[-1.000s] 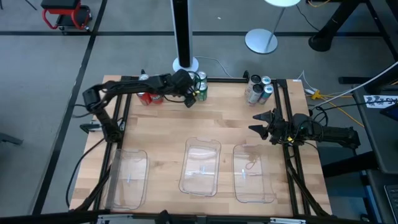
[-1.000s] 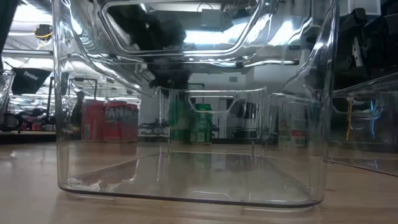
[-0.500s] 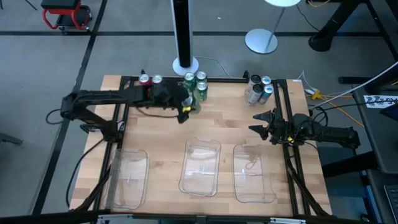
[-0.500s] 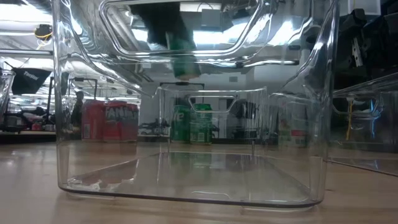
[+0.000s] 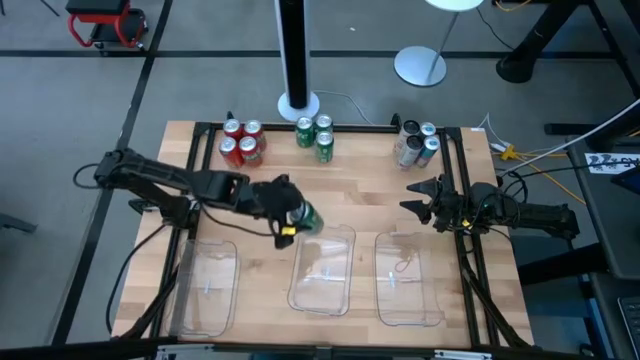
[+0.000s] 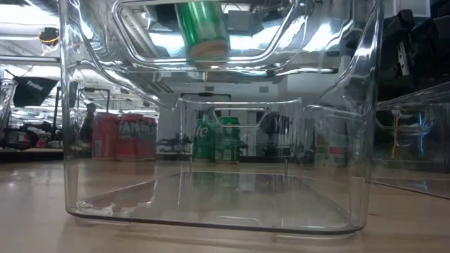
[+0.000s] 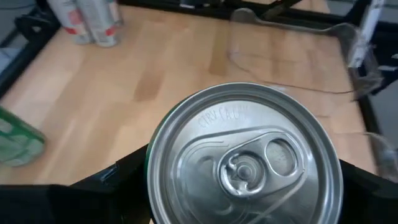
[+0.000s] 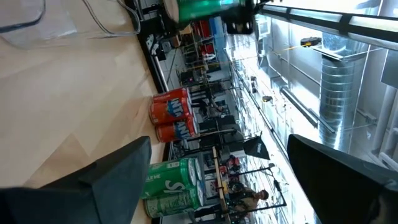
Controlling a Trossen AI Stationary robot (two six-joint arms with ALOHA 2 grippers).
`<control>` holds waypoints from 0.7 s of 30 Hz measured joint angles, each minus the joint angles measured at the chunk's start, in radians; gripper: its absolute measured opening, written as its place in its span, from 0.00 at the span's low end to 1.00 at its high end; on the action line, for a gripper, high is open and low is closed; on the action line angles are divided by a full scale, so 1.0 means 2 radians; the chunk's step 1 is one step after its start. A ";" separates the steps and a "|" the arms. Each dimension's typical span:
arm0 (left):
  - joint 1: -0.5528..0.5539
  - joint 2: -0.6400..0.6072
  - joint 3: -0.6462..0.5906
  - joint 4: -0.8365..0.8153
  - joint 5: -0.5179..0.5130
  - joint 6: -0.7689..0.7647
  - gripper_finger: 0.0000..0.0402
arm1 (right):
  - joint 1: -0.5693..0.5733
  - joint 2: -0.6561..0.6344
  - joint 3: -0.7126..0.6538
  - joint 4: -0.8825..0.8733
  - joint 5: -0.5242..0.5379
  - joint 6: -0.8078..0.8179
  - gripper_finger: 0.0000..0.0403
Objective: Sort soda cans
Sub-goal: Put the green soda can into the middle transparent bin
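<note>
The left gripper [image 5: 291,218] has its jaws clamped on a green soda can [image 5: 303,217], which sits between the fingers with its silver top toward the wrist, held in the air just at the far rim of the middle clear tray [image 5: 321,268]. Judged from here, the can hangs close over that rim; released too early it could strike the edge, tip, and roll out across the table. Beyond the jaws, three green cans [image 5: 315,135], four red cans [image 5: 240,142] and four silver-grey cans [image 5: 416,142] stand well apart along the far edge. The right gripper [image 5: 417,197] waits with jaws spread, holding nothing, near the silver-grey cluster.
</note>
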State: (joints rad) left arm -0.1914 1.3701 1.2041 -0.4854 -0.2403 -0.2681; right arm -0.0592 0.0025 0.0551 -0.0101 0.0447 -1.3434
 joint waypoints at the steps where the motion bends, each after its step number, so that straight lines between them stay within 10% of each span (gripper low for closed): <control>1: -0.006 0.000 -0.003 0.000 -0.001 -0.009 0.74 | 0.000 0.000 0.000 0.000 0.000 0.000 0.93; 21: -0.007 0.108 -0.050 0.065 0.014 -0.056 0.74 | 0.000 0.000 0.000 0.000 0.001 0.004 0.93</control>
State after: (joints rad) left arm -0.2057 1.5860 1.1034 -0.3549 -0.2115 -0.3793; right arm -0.0593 0.0021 0.0551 -0.0101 0.0460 -1.3344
